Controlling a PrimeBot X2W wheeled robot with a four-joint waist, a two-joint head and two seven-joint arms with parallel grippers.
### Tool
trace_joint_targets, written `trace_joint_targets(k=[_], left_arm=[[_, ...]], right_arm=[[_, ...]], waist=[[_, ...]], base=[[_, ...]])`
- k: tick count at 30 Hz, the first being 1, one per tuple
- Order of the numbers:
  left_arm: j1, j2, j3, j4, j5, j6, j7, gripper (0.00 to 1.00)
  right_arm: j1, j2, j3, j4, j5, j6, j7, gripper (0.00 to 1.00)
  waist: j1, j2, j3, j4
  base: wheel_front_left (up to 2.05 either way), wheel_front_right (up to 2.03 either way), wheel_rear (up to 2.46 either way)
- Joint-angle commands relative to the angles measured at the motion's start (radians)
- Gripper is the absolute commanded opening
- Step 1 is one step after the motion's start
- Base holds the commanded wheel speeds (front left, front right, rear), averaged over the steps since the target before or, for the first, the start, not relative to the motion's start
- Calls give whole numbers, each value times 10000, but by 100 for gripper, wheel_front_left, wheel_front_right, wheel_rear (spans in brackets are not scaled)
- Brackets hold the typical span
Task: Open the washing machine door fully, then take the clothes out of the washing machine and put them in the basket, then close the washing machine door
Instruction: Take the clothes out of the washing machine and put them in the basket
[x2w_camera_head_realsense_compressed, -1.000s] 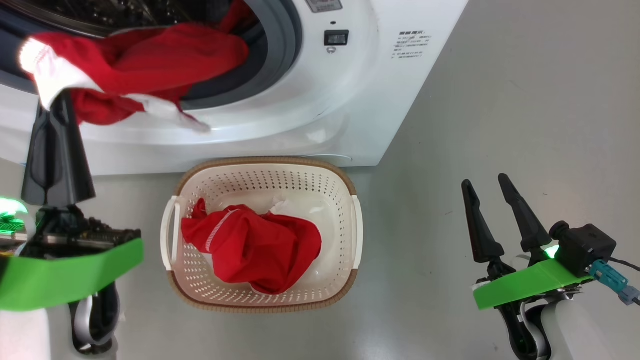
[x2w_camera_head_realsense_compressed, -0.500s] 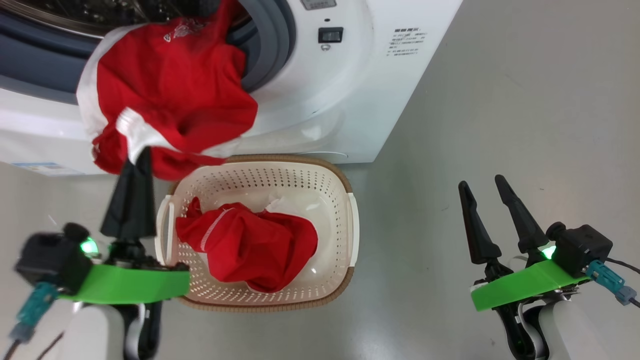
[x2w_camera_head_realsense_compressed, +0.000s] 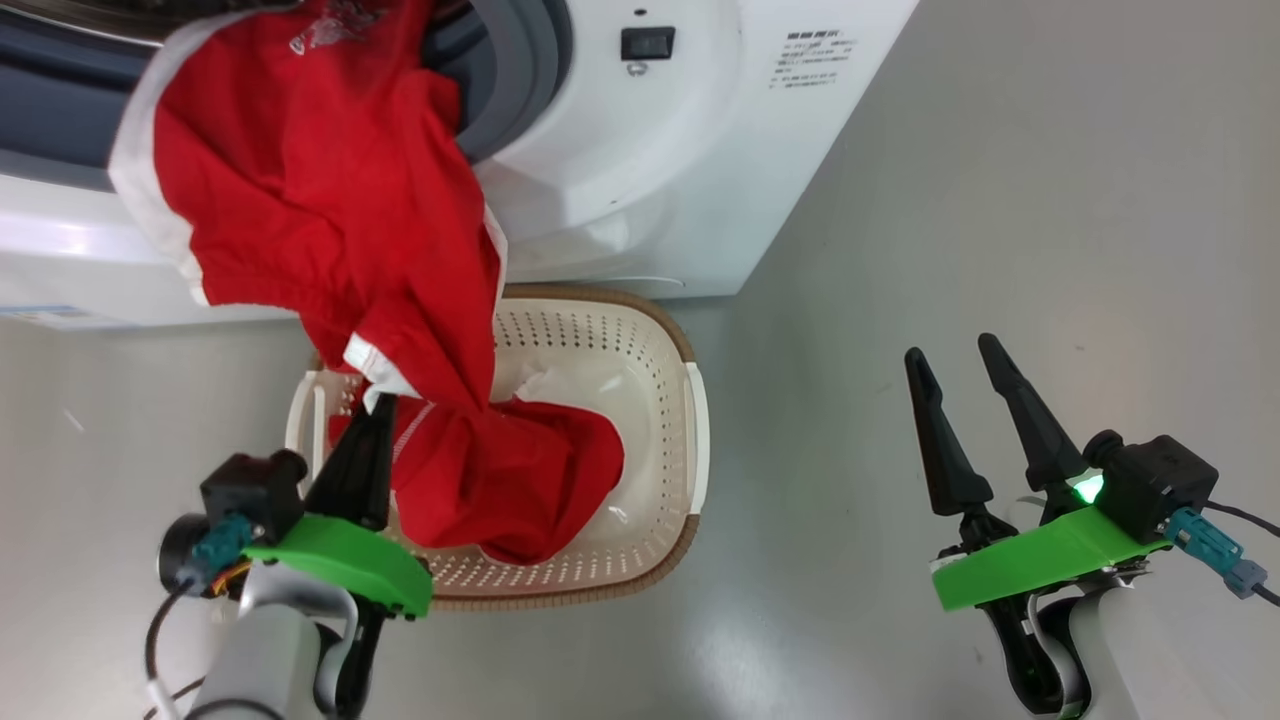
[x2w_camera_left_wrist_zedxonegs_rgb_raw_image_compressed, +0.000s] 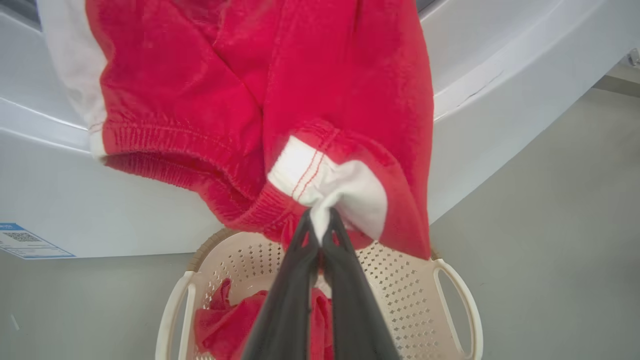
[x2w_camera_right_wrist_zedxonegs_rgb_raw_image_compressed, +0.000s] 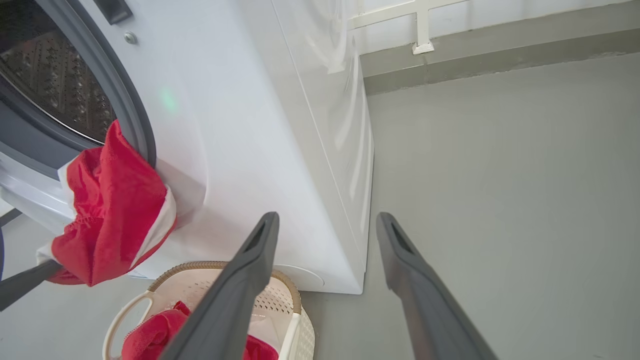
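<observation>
A red garment with white panels hangs out of the washing machine opening and reaches down over the basket. My left gripper is shut on its white cuff, just above the basket's near left part. A second red garment lies inside the basket. The grey gasket and the steel drum are visible. My right gripper hovers open and holding nothing over the floor, right of the basket. The door is out of view.
Grey floor stretches to the right of the machine. A blue label sits low on the machine's front. A wall base with a white frame runs behind the machine.
My left gripper has drawn the red garment out of the drum, down and to the right, until its cuff is over the basket. The right arm has barely moved; the camera shifted a little.
</observation>
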Motion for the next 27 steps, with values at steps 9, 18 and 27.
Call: trace_joint_targets(k=[9,18,27], left_arm=[[-1467,460,28,2199,-89,-56,-51,0],[-2656,556,-289,3857,-227,-56,-51,22],[-3075,592,-585,4056,-667,-56,-51,100]], right_arm=[[-336,1,264,-346,29,48,-65,100],[-556,1,296,-417,43,48,-65,100],[-680,1,261,-415,24,48,-65,100]], waist=[[0,0,747,-210],[0,0,1145,-257],[0,0,1305,-214]], base=[[0,0,0],[0,0,0],[0,0,0]])
